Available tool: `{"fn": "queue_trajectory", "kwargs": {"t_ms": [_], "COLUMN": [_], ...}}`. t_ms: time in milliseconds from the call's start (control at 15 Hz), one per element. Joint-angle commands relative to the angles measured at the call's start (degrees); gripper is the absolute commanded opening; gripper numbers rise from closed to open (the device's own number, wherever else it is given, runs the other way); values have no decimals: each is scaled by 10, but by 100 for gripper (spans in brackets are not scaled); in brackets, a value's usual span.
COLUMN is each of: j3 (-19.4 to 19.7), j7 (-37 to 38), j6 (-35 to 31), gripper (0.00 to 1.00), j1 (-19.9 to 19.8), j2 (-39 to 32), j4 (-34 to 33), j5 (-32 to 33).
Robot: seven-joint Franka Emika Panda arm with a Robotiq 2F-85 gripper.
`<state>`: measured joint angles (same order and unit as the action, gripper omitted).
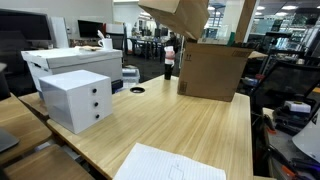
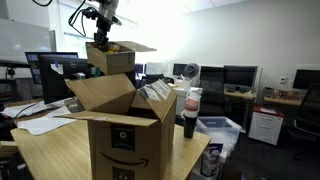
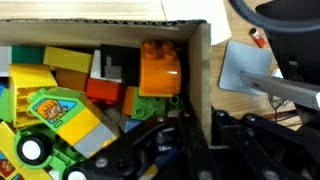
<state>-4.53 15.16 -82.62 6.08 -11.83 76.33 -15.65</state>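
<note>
A light wooden table (image 1: pixel 190 125) is seen, on which a white drawer unit (image 1: pixel 78 98), a large open cardboard box (image 1: pixel 212 70), a dark bottle (image 2: pixel 190 112) just beside it and a white paper sheet (image 1: pixel 170 163) are set.

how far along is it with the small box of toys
Done: the gripper has the small box clamped and raised clear of the table, higher than the open big box. In hand: the small box hangs in the air with the toy blocks inside. Left: it is not yet set down anywhere, and nothing is tipped out.
</note>
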Motion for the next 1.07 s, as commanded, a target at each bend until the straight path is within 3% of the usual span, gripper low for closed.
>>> {"fn": "queue_trajectory", "kwargs": {"t_ms": [0,1000], "j3": [5,35], "j7": [4,9], "j6": [39,87], "gripper": [3,3], "j1": [-12,-69], "j2": [-18,-75], "j4": [-48,-140], "j5": [-20,-89]}}
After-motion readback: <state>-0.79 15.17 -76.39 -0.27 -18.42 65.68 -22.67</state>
